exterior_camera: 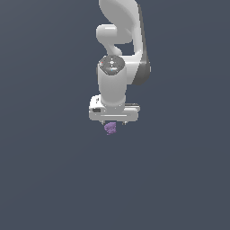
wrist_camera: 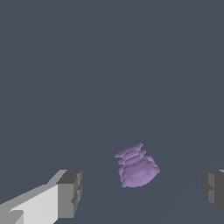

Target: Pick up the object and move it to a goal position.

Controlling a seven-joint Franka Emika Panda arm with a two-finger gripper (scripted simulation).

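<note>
Plain dark-grey ground | end effector (wrist_camera: 140, 190) fingers apart | purple object (wrist_camera: 136, 166) between, ungripped

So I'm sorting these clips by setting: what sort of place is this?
Most likely a bare simulated test scene, not a real room: a flat, uniform grey-blue ground with no furniture, a smoothly rendered white arm whose hand hangs open above a tiny purple lump.

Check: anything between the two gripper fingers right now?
Yes: the purple object lies in the gap between the fingers, touching neither. Wrist view shows it.
</note>
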